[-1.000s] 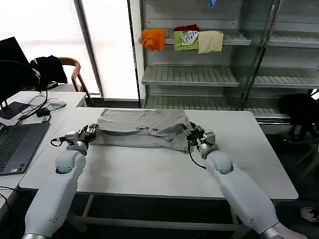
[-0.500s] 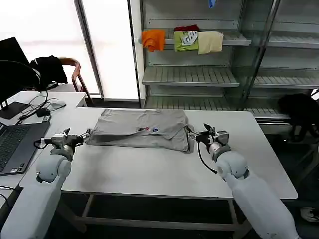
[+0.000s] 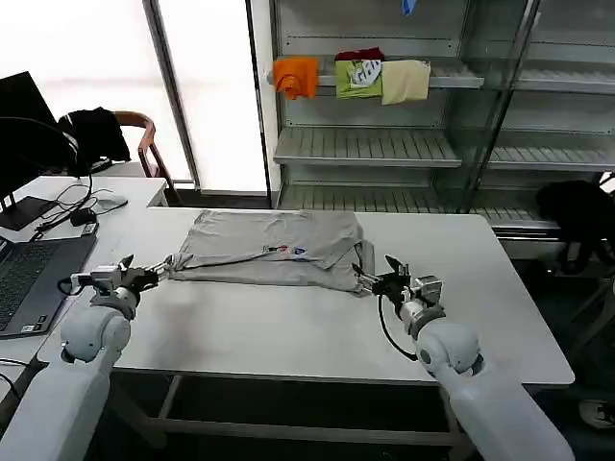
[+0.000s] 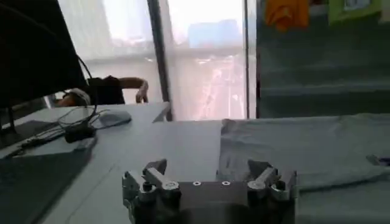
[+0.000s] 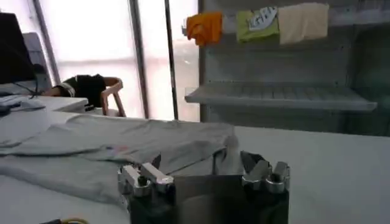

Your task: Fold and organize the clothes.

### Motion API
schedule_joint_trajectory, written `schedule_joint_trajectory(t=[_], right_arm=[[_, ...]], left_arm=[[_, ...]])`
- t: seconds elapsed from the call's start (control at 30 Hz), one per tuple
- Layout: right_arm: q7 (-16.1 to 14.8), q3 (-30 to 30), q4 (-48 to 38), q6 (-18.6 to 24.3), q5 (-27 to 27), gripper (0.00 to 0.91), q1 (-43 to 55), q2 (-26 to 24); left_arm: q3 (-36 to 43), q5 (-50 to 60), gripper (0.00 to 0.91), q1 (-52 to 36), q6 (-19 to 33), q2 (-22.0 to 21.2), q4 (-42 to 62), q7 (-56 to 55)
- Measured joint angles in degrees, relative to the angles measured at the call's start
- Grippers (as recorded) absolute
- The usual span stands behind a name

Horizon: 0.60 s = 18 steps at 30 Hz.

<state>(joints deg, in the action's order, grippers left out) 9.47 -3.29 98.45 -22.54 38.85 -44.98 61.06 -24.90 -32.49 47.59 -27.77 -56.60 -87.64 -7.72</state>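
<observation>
Grey shirt (image 3: 272, 252): folded once, probably; lies flat on table (image 3: 317, 327).
Left gripper (image 3: 152, 273): fingers spread, empty.
Right gripper (image 3: 377, 281): same.
Left: further folds.

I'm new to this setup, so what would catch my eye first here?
The light grey shirt, folded into a band across the white table, stands out first. The left gripper and the right gripper sit open at its two ends, apart from the cloth. Behind, orange, green and cream garments lie on a shelf.
</observation>
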Motion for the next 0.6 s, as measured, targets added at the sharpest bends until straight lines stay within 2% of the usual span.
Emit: schedule_joint_trajectory(t=[0.1, 0.23, 0.47, 0.57, 0.6], right_arm=[[0.0, 0.8, -1.3, 0.0, 0.1, 0.887, 0.4, 0.7], [-0.2, 1.7, -3.4, -0.3, 0.0, 0.786, 1.0, 1.8], [-0.6, 3.0, -7.2, -0.6, -0.1, 0.786, 2.2, 3.8], [-0.8, 3.5, -8.8, -0.6, -0.2, 0.705, 2.6, 4.5], [-0.9, 3.6, -9.2, -0.6, -0.2, 0.705, 2.7, 4.7]], left_arm=[[0.5, -0.7, 0.907, -0.5, 0.6, -0.5, 1.5, 0.8], [1.1, -1.3, 0.907, -1.4, 1.3, -1.3, 3.6, 2.1], [1.5, -2.2, 0.907, -3.3, 1.8, -2.0, 7.6, 3.5], [1.5, -2.2, 0.907, -4.0, 2.1, -2.3, 9.3, 3.9], [1.5, -2.2, 0.877, -4.2, 2.1, -2.3, 9.8, 4.0]])
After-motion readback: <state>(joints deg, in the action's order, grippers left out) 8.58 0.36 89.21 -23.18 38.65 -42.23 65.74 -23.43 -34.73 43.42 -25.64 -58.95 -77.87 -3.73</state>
